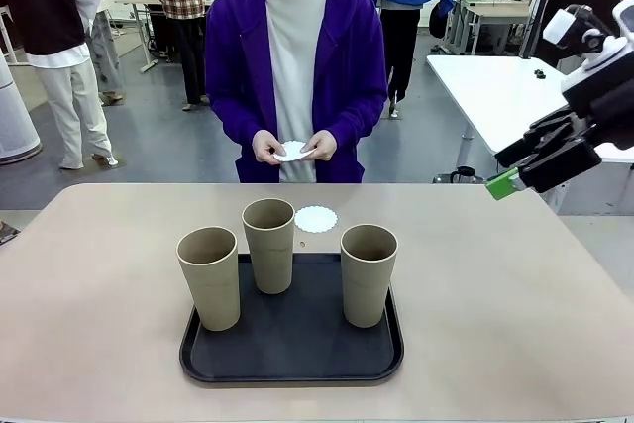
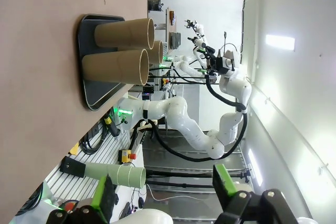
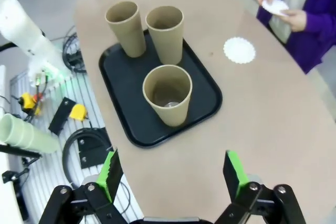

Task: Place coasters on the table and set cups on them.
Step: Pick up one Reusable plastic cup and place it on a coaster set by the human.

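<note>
Three cups (image 1: 269, 245) stand upright on a black tray (image 1: 293, 371), mouths up, none touching. One is at the tray's far edge; the other two are nearer the robot, toward the tray's left and right sides.

Surface: the table (image 1: 515, 304) is beige and matte with rounded corners, and the tray lies on its middle, toward the robot's edge.

Room: grey floor (image 1: 158, 146) beyond the table. A glossy white table (image 1: 485, 86) stands well off past the tray's far right corner. Several people (image 1: 59, 56) stand in the background.

Cups: tan-brown, matte, tall, no handles, tapering from a wide rim to a narrower base. The right wrist view looks down into the cup closest to it and shows a pale, shiny bottom.

Coaster (image 1: 316, 219): white, round, with a scalloped lacy edge. It lies flat on the table just beyond the tray's far edge, clear of the tray, with nothing on it.

A person (image 1: 295, 66) in a purple jacket stands past the tray's far side. Both hands (image 1: 265, 147) pinch more white coaster paper at waist height; I cannot tell how many pieces.

Right gripper (image 1: 509, 169): in the air, well to the right of the tray and above it, fingers spread, nothing between the green pads.

Left gripper (image 2: 164, 192): fingers spread wide and empty, well apart from the tray.
</note>
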Controlling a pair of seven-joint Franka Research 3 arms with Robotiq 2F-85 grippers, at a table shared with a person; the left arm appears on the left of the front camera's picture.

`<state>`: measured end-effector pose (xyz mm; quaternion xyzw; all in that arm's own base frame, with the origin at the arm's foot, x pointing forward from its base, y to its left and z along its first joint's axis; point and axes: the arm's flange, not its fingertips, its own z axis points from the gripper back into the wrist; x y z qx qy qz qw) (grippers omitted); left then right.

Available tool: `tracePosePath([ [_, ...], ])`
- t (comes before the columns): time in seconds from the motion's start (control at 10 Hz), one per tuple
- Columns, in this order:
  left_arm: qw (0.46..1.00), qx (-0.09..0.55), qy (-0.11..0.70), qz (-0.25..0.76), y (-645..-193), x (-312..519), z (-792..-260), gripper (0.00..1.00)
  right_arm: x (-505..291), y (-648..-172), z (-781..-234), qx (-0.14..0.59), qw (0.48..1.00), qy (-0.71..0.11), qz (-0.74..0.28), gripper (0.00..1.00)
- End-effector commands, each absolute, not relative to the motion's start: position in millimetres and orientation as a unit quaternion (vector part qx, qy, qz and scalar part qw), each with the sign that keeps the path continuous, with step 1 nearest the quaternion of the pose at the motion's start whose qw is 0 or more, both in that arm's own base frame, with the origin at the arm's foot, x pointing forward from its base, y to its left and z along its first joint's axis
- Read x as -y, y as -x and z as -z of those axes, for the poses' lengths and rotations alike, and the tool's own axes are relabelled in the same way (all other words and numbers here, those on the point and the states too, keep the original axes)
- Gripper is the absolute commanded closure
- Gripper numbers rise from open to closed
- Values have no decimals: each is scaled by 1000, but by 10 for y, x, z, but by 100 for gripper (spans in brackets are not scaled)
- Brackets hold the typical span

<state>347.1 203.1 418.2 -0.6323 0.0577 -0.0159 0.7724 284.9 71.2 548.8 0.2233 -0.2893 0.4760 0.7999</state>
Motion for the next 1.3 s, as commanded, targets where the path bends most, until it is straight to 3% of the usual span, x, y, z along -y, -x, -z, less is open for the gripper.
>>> tracePosePath([
  [0.0, 770, -52, 636, 16, -3473, -2039, -4203, 0, -723, -2726, -5607, 293, 802, -211, -476, 0],
  [0.4, 770, -52, 636, 16, -3473, -2039, -4203, 0, -709, -2791, -5569, 293, 797, -216, -481, 0],
  [0.7, 770, -52, 636, 16, -3473, -2039, -4203, 0, -618, -3480, -5131, 329, 767, -332, -440, 0],
  [1.0, 770, -52, 636, 16, -3473, -2039, -4203, 0, -392, -3650, -4645, 385, 650, -415, -506, 0],
  [1.2, 770, -52, 636, 16, -3473, -2039, -4203, 0, -280, -3655, -4407, 382, 574, -446, -571, 0],
])
